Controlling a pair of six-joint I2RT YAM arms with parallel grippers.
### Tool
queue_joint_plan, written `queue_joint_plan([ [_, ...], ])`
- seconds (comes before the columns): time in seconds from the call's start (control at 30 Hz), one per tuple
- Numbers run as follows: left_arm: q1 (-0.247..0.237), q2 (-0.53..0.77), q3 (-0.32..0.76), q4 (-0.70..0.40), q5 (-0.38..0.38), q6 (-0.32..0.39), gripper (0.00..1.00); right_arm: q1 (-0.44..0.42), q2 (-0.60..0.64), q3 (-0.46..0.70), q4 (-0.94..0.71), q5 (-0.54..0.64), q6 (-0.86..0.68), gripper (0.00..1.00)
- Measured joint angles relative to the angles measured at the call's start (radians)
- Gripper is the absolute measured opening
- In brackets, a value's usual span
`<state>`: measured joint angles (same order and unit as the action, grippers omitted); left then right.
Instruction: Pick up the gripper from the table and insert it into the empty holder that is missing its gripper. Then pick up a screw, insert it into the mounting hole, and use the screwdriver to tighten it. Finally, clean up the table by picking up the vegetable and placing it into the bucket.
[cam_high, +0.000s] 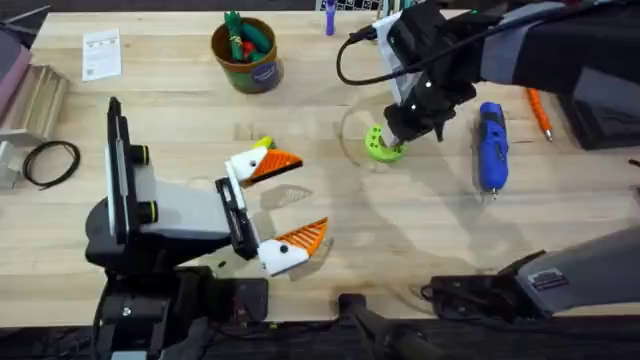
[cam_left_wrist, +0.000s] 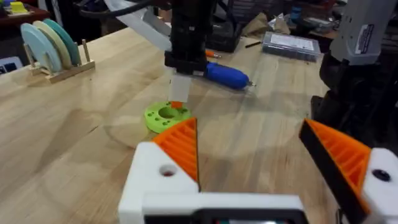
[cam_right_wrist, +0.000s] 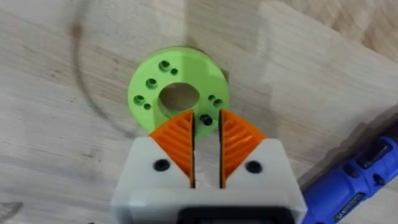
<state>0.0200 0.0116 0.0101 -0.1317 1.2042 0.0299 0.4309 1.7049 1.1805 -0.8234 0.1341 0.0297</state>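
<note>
My left gripper (cam_high: 305, 197) is open above the table; both white mounts carry orange tips. The gripper (cam_left_wrist: 180, 146), an orange wedge, sits in the holder (cam_left_wrist: 155, 180), whose mounting hole (cam_left_wrist: 166, 170) looks empty. My right gripper (cam_right_wrist: 206, 121) points down onto the green disc (cam_right_wrist: 178, 87). Its fingers stand a narrow gap apart around a small black screw (cam_right_wrist: 205, 119); I see no pinch. The blue screwdriver (cam_high: 491, 145) lies right of the disc. The yellow vegetable (cam_high: 262, 146) lies beside my left gripper's far finger. The bucket (cam_high: 247, 60) stands at the back.
Green and red toy vegetables stand in the bucket. A thin orange pen (cam_high: 540, 112) lies right of the screwdriver. A paper card (cam_high: 101, 52) and a coiled black cable (cam_high: 50, 162) are at the far left. A rack of plates (cam_left_wrist: 53, 46) stands beyond the disc.
</note>
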Motion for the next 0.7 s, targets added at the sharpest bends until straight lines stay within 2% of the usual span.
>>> queue_joint_plan([
  [0.07, 0.0, 0.0, 0.0, 0.0, 0.0, 0.0, 0.985, 0.0, 0.0, 0.0, -0.001, 0.0, 0.0, 0.189],
  [0.1, 0.0, 0.0, 0.0, 0.0, 0.0, 0.0, 0.985, 0.0, 0.0, 0.0, -0.004, 0.0, 0.001, 0.128],
  [0.23, 0.0, 0.0, 0.0, 0.0, 0.0, 0.0, 0.985, 0.0, 0.0, -0.001, -0.004, 0.0, 0.004, 0.012],
  [0.7, 0.0, 0.0, 0.0, 0.0, 0.0, 0.0, 0.985, 0.0, 0.0, -0.002, -0.005, 0.0, 0.004, 0.007],
])
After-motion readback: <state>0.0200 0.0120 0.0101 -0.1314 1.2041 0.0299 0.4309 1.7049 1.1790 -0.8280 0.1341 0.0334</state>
